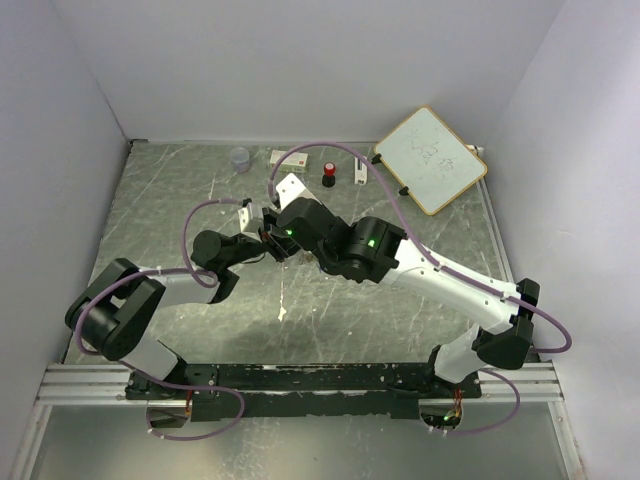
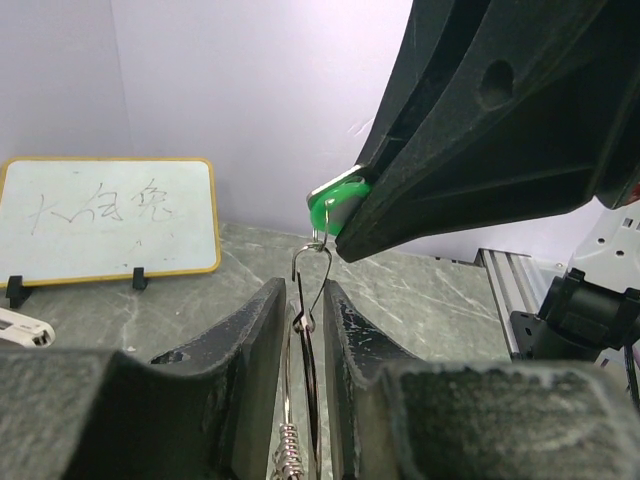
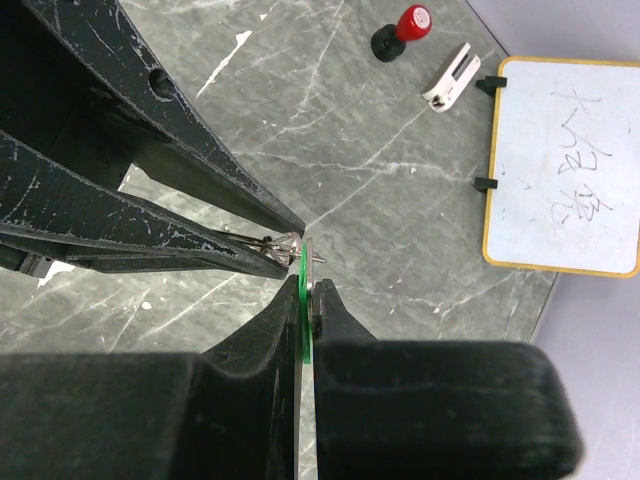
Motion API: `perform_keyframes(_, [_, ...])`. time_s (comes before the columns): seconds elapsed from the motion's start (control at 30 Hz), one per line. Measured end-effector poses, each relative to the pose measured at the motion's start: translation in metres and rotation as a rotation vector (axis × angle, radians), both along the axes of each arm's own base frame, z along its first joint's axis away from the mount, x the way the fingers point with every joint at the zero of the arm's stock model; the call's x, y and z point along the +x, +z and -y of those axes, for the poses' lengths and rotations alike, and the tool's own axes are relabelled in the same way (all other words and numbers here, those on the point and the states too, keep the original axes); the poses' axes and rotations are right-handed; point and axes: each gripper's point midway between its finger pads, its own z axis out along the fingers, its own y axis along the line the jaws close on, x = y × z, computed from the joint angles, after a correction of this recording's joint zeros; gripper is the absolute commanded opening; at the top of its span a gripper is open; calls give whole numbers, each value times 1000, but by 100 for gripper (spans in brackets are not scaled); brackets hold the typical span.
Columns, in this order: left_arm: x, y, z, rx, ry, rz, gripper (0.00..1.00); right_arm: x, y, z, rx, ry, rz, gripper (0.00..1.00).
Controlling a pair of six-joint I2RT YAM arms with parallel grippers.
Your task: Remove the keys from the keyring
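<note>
Ring [image 2: 310, 325] thin, springy, slippery, hanging between open left jaws | green key [image 2: 335, 205] light, stiff, head clamped in right jaws

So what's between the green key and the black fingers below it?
Just a wire loop of the keyring, hanging from the green key down between the left fingers, in the left wrist view.

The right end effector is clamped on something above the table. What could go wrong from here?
1. The right end effector pinches the green key only at its edge; a pull could slip it free.
2. The thin keyring, not yet clamped in the left end effector, hangs from the key; a later pull may bend it or yank it out.
</note>
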Motion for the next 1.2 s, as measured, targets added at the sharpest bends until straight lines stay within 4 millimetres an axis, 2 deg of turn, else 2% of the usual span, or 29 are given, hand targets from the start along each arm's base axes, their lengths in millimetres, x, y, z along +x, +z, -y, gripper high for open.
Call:
perform_keyframes(0.43, [1, -5, 1, 6, -4, -22, 28, 0, 1, -1, 6, 0, 3, 0])
perform_keyframes(0.8, [4, -3, 0, -5, 15, -24, 36, 0, 1, -1, 6, 0, 3, 0])
perform_keyframes(1.2, [6, -1, -2, -14, 31, -26, 36, 0, 1, -2, 7, 2, 2, 0])
